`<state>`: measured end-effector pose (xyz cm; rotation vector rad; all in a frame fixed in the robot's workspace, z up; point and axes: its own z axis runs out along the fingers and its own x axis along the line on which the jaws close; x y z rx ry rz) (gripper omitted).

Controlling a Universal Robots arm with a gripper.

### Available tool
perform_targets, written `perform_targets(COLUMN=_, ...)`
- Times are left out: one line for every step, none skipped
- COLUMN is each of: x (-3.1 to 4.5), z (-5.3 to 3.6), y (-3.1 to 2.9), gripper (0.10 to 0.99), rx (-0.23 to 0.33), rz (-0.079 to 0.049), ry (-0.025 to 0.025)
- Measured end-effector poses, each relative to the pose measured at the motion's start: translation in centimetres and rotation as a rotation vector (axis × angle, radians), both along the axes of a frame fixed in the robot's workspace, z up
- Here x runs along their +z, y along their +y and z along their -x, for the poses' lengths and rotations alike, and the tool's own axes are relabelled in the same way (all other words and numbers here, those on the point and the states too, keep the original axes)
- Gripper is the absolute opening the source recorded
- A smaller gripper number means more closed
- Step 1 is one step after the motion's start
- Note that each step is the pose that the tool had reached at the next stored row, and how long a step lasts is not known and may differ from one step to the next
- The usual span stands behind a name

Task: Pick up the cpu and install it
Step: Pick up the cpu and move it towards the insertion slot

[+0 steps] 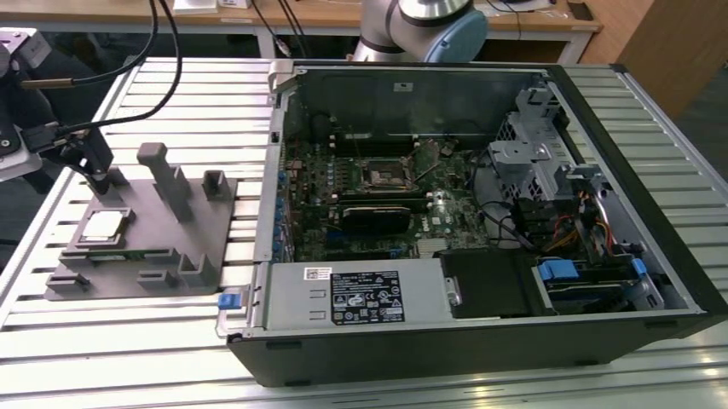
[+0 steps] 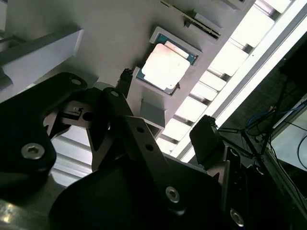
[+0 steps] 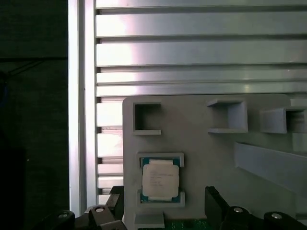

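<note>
One cpu (image 3: 160, 178) lies flat in the grey fixture (image 3: 206, 158); the pincer (image 3: 164, 197) hovers over it, fingers (image 3: 215, 201) spread, empty.

Right over the cpu (image 3: 160, 179) it's all open air, nothing covering its top. It sits in a shallow pocket of the grey fixture (image 1: 136, 256), with low lips on two opposite sides of the cpu, so sideways access is tight there. The gripper (image 1: 101, 175) hangs close by the cpu, jaws spread wider than it. To the exterior view's right of the cpu there's a tall post (image 1: 163, 179) and a shorter block (image 1: 216, 189), then the computer case (image 1: 478, 341) wall. Cables (image 1: 148, 77) droop well beyond the cpu. The fixture in front of the cpu holds a green memory board and raised holders.
</note>
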<state>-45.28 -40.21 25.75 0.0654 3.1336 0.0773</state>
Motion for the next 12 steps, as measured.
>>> perform_targets(x=-0.13, z=0.00, y=0.00, gripper=0.761, rx=0.000, rz=0.000, ry=0.0000)
perform_targets(x=-0.24, z=0.00, y=0.00, gripper=0.761, rx=0.000, rz=0.000, ry=0.0000)
perform_targets(x=-0.33, z=0.00, y=-0.01, gripper=0.761, rx=0.000, rz=-0.001, ry=0.0000)
perform_targets(x=-0.40, z=0.00, y=-0.02, gripper=0.761, rx=0.000, rz=-0.001, ry=0.0000)
perform_targets(x=-0.46, z=0.00, y=-0.02, gripper=0.761, rx=0.000, rz=-0.001, ry=0.0001)
perform_targets(x=-0.53, z=0.00, y=-0.03, gripper=0.761, rx=0.000, rz=-0.001, ry=0.0002)
perform_targets(x=-0.60, z=0.00, y=-0.04, gripper=0.761, rx=0.000, rz=-0.001, ry=0.0003)
perform_targets(x=-0.67, z=0.00, y=-0.05, gripper=0.761, rx=0.000, rz=-0.001, ry=0.0003)
perform_targets(x=-0.73, z=0.00, y=-0.05, gripper=0.761, rx=0.000, rz=-0.001, ry=0.0004)
perform_targets(x=-0.78, z=0.00, y=-0.06, gripper=0.761, rx=0.000, rz=-0.001, ry=0.0006)
perform_targets(x=-0.83, z=0.00, y=-0.06, gripper=0.761, rx=0.000, rz=-0.002, ry=0.0006)
perform_targets(x=-0.86, z=0.00, y=-0.07, gripper=0.761, rx=0.000, rz=-0.002, ry=0.0008)
